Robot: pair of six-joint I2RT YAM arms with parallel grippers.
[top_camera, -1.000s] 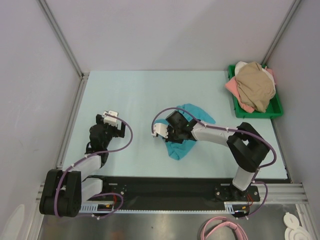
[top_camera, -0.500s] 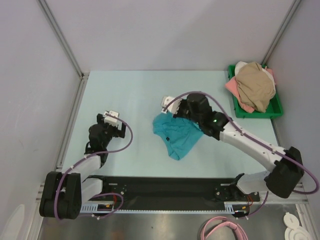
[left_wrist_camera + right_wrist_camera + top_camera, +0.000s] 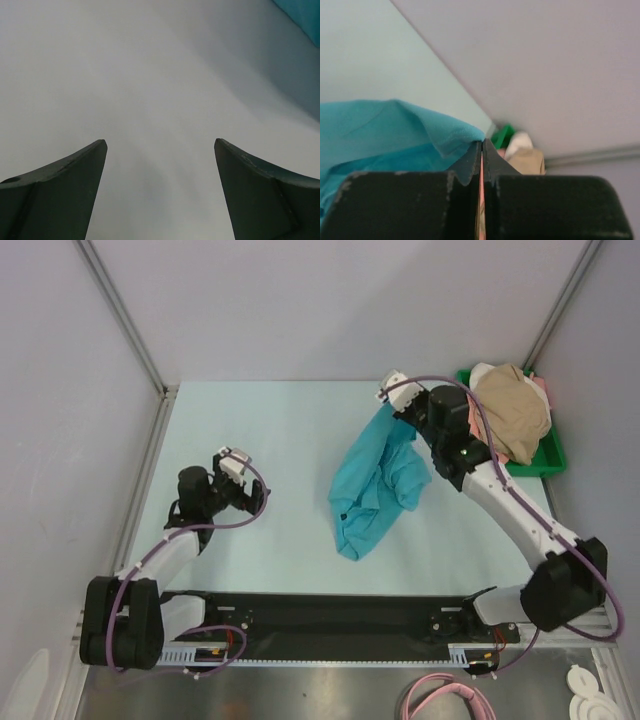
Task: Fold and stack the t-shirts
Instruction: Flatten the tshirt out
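My right gripper (image 3: 481, 146) pinches the teal t-shirt (image 3: 375, 485) by an edge, the rest trailing onto the table (image 3: 270, 420). My left gripper (image 3: 160, 142) is spread wide over the table's left side. Beside my right wrist, the green tray (image 3: 515, 471) holds tan (image 3: 512, 415) and pink (image 3: 465, 418) t-shirts.

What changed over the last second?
Right end effector, shut on the teal t-shirt, swept up from the centre to the back and a little right, toward the green tray, dragging the shirt out long. Left end effector open, barely shifted. Pile topped by the tan t-shirt in the tray unchanged.
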